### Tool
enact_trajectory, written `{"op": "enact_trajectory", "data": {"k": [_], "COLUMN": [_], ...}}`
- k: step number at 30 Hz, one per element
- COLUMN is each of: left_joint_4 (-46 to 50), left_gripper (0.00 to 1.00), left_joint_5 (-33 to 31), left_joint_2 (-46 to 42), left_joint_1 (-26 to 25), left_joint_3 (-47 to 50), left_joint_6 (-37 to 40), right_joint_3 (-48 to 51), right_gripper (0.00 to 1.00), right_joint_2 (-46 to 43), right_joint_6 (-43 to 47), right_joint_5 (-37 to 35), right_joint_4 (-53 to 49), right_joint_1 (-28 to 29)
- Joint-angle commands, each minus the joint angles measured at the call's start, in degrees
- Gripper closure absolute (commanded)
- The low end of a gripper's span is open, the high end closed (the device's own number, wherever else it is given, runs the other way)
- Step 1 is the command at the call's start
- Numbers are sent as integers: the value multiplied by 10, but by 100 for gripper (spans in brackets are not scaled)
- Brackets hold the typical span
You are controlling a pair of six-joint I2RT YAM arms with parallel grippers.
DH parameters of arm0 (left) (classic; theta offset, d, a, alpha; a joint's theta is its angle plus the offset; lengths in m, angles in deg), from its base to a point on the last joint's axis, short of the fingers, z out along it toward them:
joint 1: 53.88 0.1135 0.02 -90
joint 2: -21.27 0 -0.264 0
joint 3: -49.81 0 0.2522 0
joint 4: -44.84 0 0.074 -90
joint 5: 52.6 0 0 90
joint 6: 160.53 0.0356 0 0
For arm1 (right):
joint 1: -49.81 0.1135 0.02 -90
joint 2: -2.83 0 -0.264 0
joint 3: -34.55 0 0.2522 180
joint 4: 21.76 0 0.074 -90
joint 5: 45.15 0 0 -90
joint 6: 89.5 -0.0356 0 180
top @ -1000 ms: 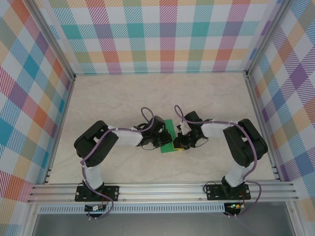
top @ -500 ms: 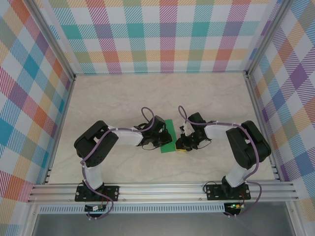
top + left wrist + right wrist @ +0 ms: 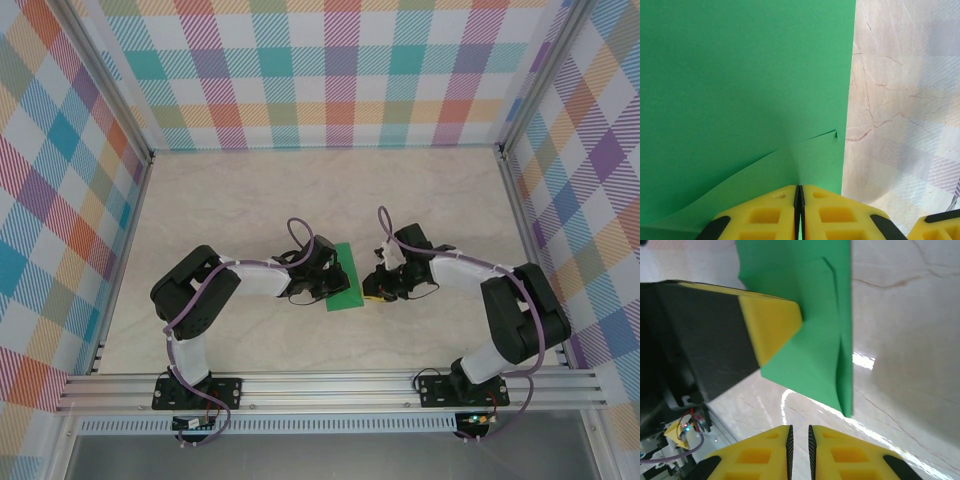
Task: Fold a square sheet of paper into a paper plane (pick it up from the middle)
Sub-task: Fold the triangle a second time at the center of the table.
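Left wrist view: the left claw is shut and pressing down on top of the thin, bright green paper sheet, mid-way across the pale marble-patterned bench. The right claw, nearly closed and empty, sits just beside the sheet's folded corner.

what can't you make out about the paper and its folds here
- Left wrist view: the paper runs off the top and left edges, so its outline is unknown.
- Top view: the left gripper covers part of it, and the creases are too small to read.
- Right wrist view: the left gripper's finger hides the layers under it.
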Motion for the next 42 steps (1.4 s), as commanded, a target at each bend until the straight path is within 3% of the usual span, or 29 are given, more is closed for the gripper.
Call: {"op": "enact_trajectory", "data": {"k": [1,13,20,42], "left_joint_4": [50,47,41,-24], "left_gripper": [88,88,87,82], "left_joint_5": [-18,-16,-17,-46], "left_joint_2": [17,19,11,-23], "left_joint_1": [-3,-3,-2,40], "left_joint_3": [-3,-9,-7,41], "left_joint_6": [7,5,13,44], "right_joint_3": [-29,-67,-56,-35], "right_gripper": [82,82,85,92], "right_joint_2": [38,130,175,176], "right_joint_6": [-16,4,17,24], "right_joint_5": [53,73,-28,-55], "right_joint_4": [22,19,-19,-19], "right_joint_1": [2,13,16,15]}}
